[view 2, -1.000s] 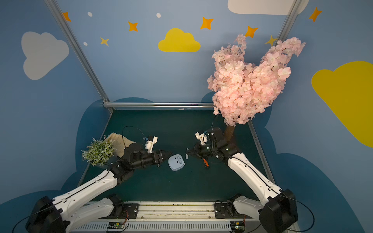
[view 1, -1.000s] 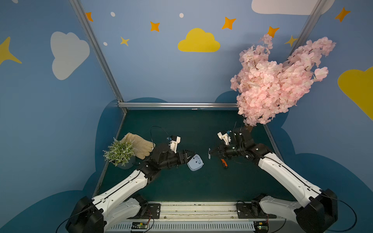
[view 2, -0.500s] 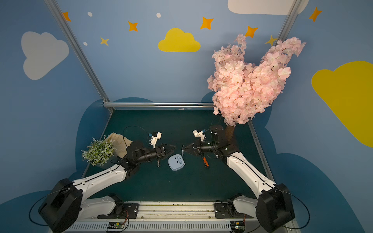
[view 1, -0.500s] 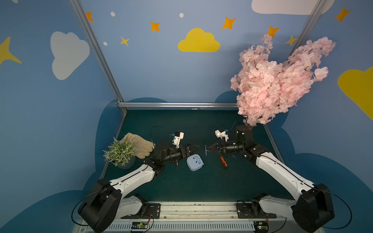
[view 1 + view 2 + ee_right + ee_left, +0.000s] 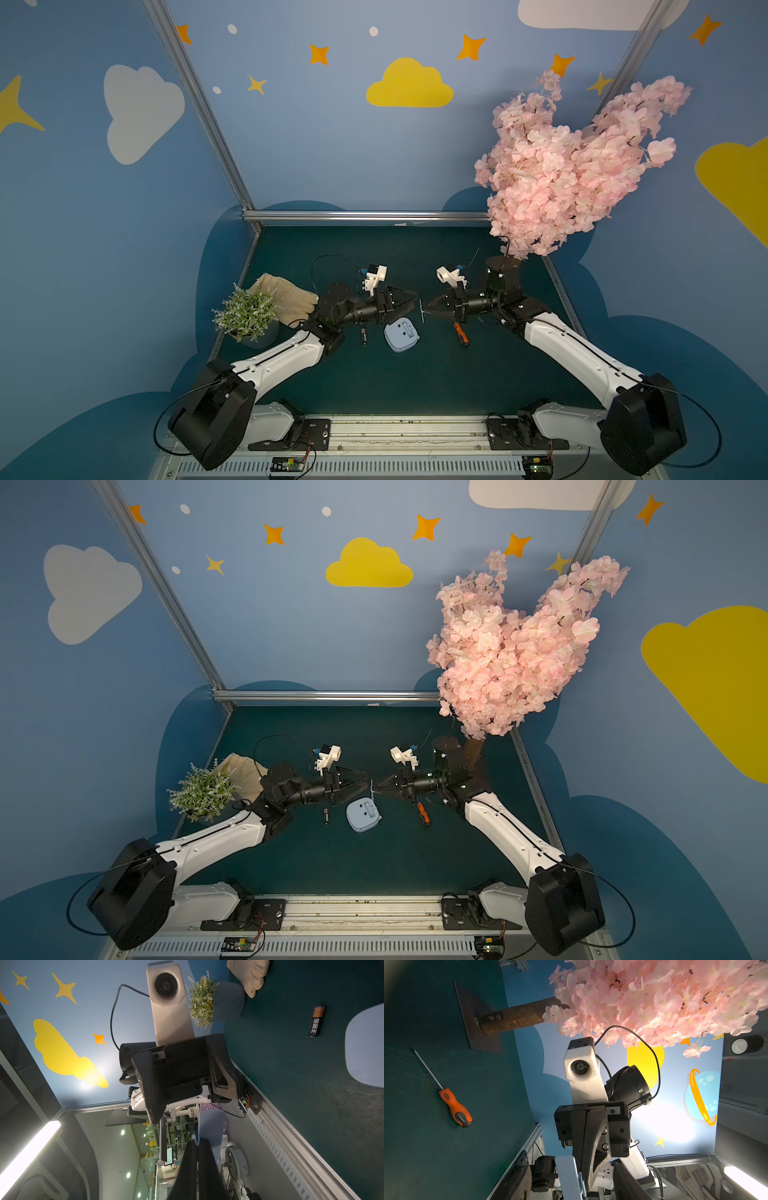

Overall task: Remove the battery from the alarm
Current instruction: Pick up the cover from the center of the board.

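Pinching the thin battery cover [image 5: 422, 311] in my right tool [image 5: 427, 312], left tool [image 5: 414, 302] parted around it; battery [image 5: 364, 336] lies loose near the alarm [image 5: 401, 335], likely light, slick, rolly, so grip mid-barrel.

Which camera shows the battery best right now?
The right wrist view: the battery lies large and unblocked on the mat, copper end and label clear. In both top views the battery is only a tiny dark stick beside the alarm. The left wrist view misses it.
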{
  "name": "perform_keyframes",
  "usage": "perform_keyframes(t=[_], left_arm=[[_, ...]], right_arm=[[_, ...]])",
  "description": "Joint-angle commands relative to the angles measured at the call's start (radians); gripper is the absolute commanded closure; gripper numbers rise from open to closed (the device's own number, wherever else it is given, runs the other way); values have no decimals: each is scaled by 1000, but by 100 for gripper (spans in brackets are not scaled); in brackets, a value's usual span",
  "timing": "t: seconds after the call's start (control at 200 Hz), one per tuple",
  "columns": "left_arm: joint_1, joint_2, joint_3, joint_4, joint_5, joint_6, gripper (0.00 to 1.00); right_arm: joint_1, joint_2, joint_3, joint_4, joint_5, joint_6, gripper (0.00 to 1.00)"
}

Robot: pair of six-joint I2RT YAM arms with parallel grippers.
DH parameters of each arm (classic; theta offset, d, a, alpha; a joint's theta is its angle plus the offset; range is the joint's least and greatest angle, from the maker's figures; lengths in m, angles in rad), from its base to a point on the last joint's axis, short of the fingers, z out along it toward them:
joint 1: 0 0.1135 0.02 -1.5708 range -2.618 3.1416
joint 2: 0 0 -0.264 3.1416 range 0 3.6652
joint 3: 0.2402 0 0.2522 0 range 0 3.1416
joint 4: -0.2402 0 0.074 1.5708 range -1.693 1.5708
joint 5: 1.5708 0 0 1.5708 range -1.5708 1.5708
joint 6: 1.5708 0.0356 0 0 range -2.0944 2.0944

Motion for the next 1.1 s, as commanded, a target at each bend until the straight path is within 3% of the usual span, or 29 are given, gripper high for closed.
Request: perform_keyframes(t=[0.0,1.091], left_arm=[[-3,6,32,-32,36,-1,36],[-18,81,47,16,43,-41,82]], right_arm=[[25,14,20,48,-27,-4,100],[52,51,2,97,11,22,100]])
